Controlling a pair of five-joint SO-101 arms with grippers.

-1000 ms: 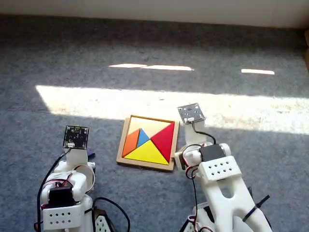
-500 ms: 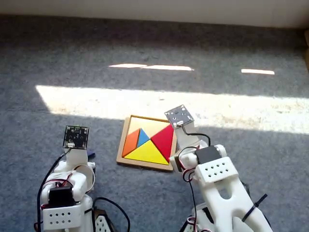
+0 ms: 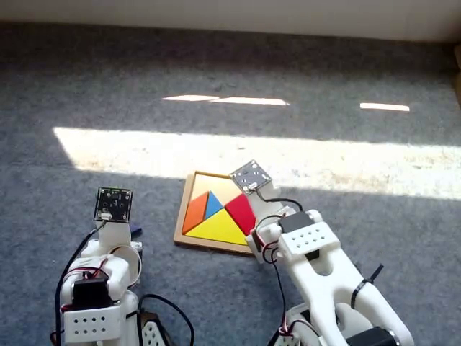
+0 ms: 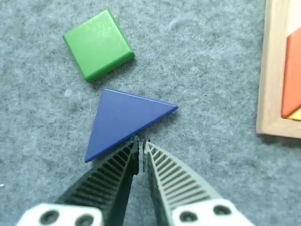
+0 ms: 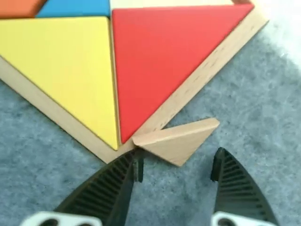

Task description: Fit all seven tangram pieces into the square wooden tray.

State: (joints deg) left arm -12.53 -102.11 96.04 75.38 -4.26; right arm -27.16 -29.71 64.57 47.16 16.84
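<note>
Since the earlier frames the right arm (image 3: 310, 249) has swung toward the left of the high view. Its wrist camera (image 3: 251, 176), earlier beside the tray's right edge, now hangs over the right part of the square wooden tray (image 3: 184, 207) at lower centre. The left arm (image 3: 97, 277), lower left, has not shifted. Seated in the tray are an orange piece (image 3: 196, 211), a light blue piece (image 3: 213, 205), a yellow triangle (image 3: 216, 229) and a red triangle (image 3: 241, 213). We cannot tell whether the pale upper area is a piece or bare floor.

Left wrist view: the left gripper (image 4: 140, 145) is pinched closed on nothing. Its tips are at the long edge of the dark blue triangle (image 4: 124, 117), and the green square (image 4: 99, 44) lies just beyond. Both pieces lie on the grey carpet (image 4: 211, 37), outside the tray. We judge this a parked or nudging pose, not a grasp.

Right wrist view: the right gripper (image 5: 176, 165) is spread wide, one finger either side of the plain wooden triangle (image 5: 176, 141). That piece lies on the carpet, touching the tray's corner by the red triangle's tip. We judge the spread is set to take this piece.
</note>
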